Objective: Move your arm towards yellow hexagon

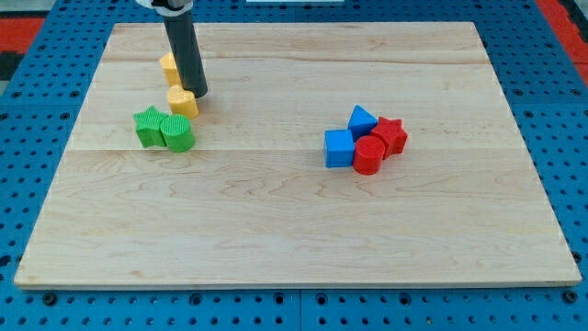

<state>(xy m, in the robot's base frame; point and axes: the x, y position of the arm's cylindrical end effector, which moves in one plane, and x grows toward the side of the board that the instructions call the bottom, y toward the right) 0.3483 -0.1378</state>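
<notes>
Sitting just left of my tip: yellow hexagon.

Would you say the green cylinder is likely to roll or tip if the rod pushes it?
The green cylinder stands on its flat end, squat, so it probably slides rather than rolls. The green star touches it, so both may move together. My tip is beside the yellow blocks.

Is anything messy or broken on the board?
Nothing stands out. The blocks sit upright in two tidy bunches on the board, none tipped or damaged. My tip is just right of the two yellow blocks.
</notes>
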